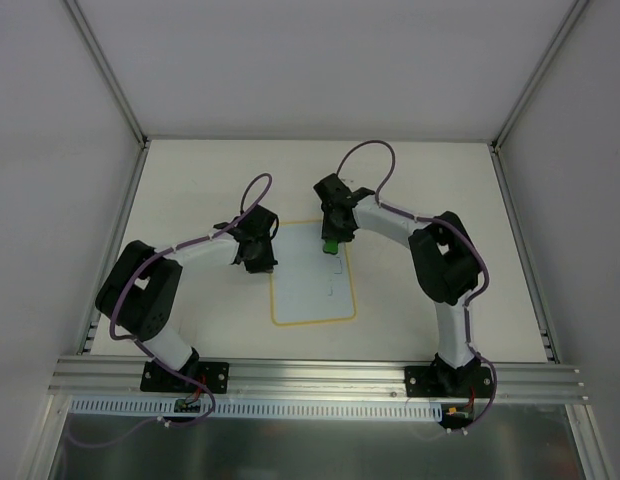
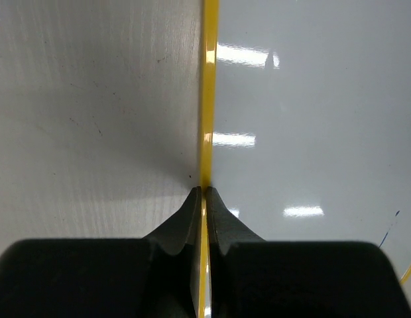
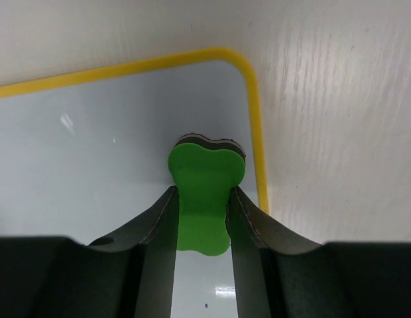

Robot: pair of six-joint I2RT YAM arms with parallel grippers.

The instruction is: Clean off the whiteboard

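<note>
The whiteboard (image 1: 312,290) lies flat in the middle of the worktop (image 1: 430,190), its long sides running away from the arm bases.

The left arm (image 1: 140,290) folds its elbow out to the left, and its forearm reaches in toward the board's left side. There the left gripper (image 2: 204,193) points down, its fingers pressed together on the board's thin yellow border (image 2: 208,99). One finger is on the worktop side and the other on the white surface.

The right arm (image 1: 445,260) rises from its base, bends at the elbow and stretches leftward to the board's far right corner. The right gripper (image 3: 202,192) pinches a green eraser (image 3: 205,165) between its two fingers. The eraser stands on the white surface just inside the rounded corner, close to the right border.

In the left wrist view a small blue stroke (image 2: 391,228) shows on the board.
</note>
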